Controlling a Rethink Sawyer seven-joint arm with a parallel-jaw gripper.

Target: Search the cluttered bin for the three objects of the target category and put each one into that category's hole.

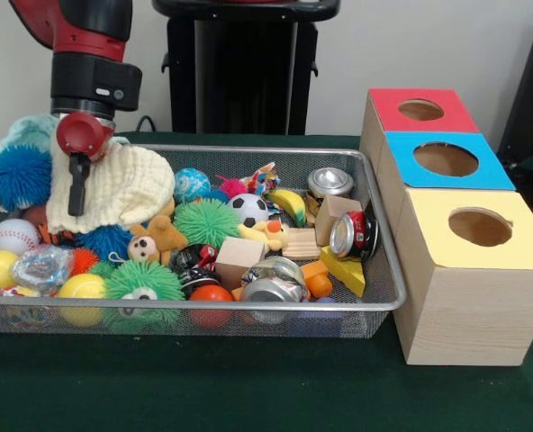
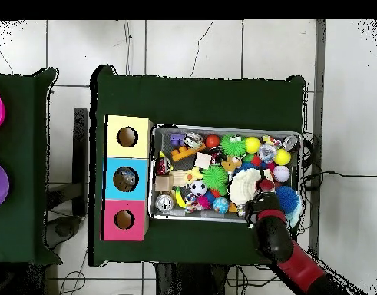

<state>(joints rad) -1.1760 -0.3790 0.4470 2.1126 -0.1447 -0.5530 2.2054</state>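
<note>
gripper (image 1: 78, 189) against cream cloth (image 1: 122, 184), opening unclear

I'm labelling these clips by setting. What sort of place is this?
Most likely a robotics lab: a red robot arm over a wire bin of toys and cans, wooden sorting boxes with coloured tops, all on a green-covered table.

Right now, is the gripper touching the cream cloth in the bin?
Cannot tell. In the front view the gripper overlaps the cream cloth, but no contact or gap shows; overhead, the arm hides it.
</note>
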